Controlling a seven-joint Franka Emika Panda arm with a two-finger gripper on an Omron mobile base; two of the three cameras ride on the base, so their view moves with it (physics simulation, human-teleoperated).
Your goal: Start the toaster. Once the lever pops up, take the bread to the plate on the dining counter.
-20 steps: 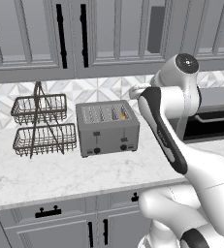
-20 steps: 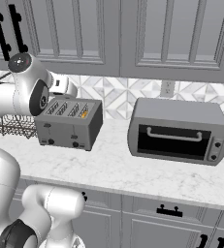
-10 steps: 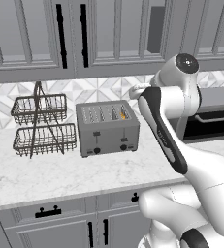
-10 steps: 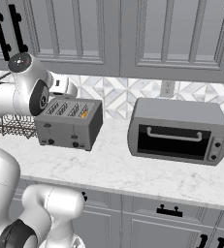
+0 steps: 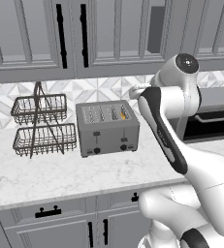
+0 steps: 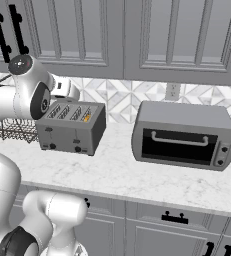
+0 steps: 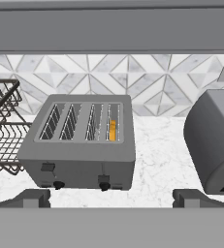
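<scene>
Marble worktop (image 5: 60, 179) under grey cabinets (image 5: 113, 34)

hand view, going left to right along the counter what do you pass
wire basket rack → toaster, with the bread in its rightmost slot → toaster oven

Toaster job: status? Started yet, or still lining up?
Done: the toaster is started, its right lever down. The bread sits low in a slot of the toaster. In hand: the gripper hangs open and empty, short of the toaster's front and apart from it. Left: wait for the pop, lift the bread, carry it to the plate.
</scene>
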